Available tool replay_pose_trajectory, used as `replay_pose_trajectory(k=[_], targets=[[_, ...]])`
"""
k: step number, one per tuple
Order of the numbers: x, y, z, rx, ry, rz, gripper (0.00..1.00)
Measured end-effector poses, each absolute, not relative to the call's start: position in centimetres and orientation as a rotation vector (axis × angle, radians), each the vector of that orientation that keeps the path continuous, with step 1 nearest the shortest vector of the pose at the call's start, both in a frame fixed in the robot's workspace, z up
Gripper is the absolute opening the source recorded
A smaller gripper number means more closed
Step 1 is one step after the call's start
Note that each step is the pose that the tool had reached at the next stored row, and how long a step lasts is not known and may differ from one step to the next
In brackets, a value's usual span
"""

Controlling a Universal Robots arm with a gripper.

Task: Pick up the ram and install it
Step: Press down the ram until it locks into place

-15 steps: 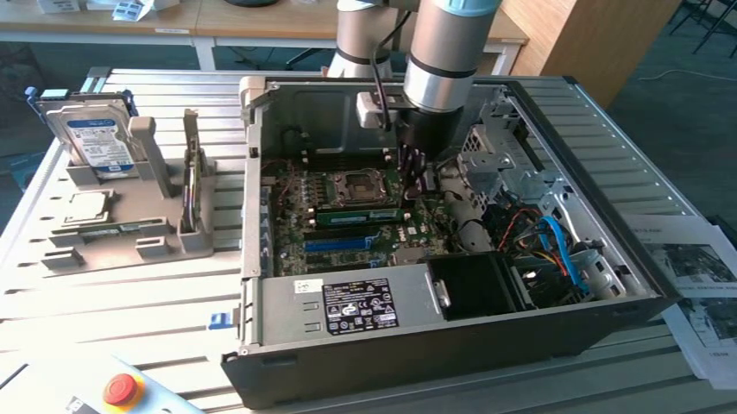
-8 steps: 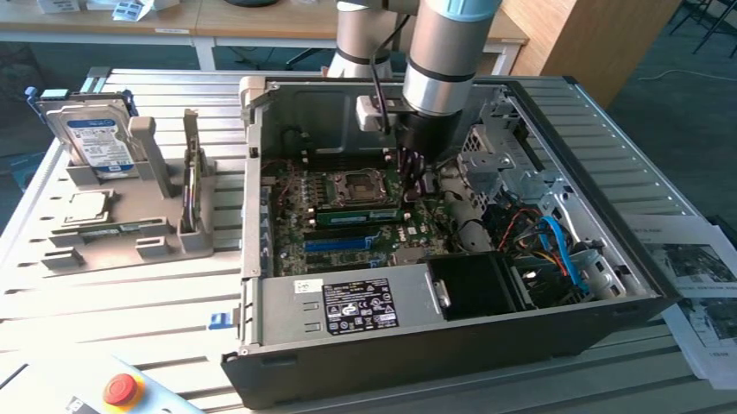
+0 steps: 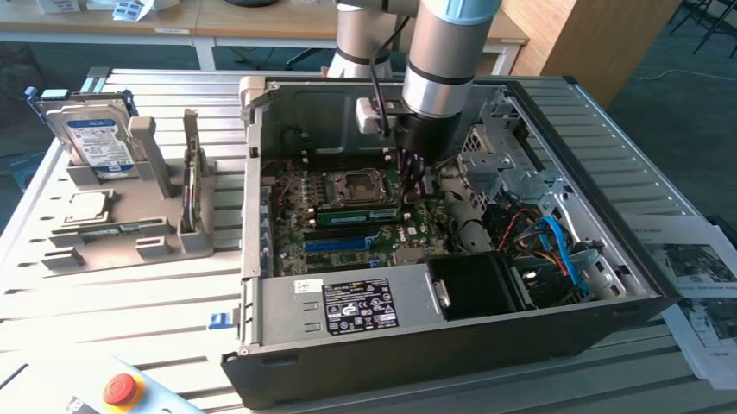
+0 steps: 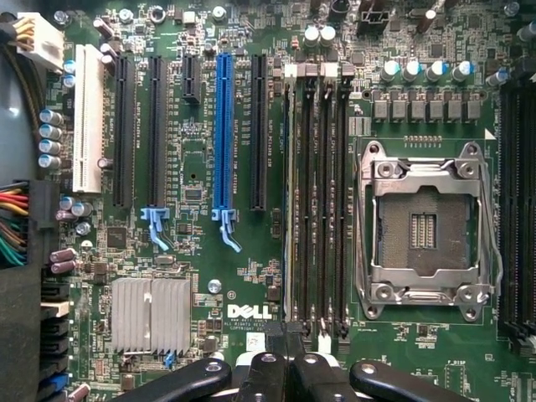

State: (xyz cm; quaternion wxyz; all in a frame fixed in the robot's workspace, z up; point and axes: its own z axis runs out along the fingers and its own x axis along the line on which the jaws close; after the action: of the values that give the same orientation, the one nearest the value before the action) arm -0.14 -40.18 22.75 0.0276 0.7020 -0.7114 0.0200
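Claw [image 3: 415, 177] down inside the open PC case [image 3: 461, 345], fingers pinched shut.

Arm comes pretty much straight down over the motherboard [image 4: 209, 335]; the ram [image 4: 290, 193] sits edge-on in a slot just beside the CPU socket [image 4: 423, 230], fingertips right at its end.

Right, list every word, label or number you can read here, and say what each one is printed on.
"DELL": white letters on the motherboard, beside the finned heatsink.
Small white print on the motherboard: too small to read.
White-and-black label on the power supply: unreadable.
Blue label on the hard drive: unreadable.
Printed sheets at the exterior view's right: unreadable.
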Motion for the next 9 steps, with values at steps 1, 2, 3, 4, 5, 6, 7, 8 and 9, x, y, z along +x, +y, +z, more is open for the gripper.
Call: replay_pose_trajectory(k=[1, 2, 3, 4, 5, 6, 7, 8, 9], targets=[[-0.14, -40.18, 22.67, 2.168, -2.197, 0.063, 0.1], [-0.14, -40.18, 22.6, 2.168, -2.197, 0.063, 0.1], [-0.14, -40.18, 22.58, 2.168, -2.197, 0.064, 0.1], [-0.15, -40.18, 22.58, 2.168, -2.197, 0.064, 0.1], [-0.14, -40.18, 22.58, 2.168, -2.197, 0.064, 0.1], [-0.14, -40.18, 22.58, 2.168, -2.197, 0.064, 0.1], [-0.14, -40.16, 22.57, 2.168, -2.197, 0.064, 0.1], [-0.14, -40.12, 22.56, 2.168, -2.197, 0.063, 0.1], [-0.15, -40.07, 22.57, 2.168, -2.198, 0.063, 0.1]])
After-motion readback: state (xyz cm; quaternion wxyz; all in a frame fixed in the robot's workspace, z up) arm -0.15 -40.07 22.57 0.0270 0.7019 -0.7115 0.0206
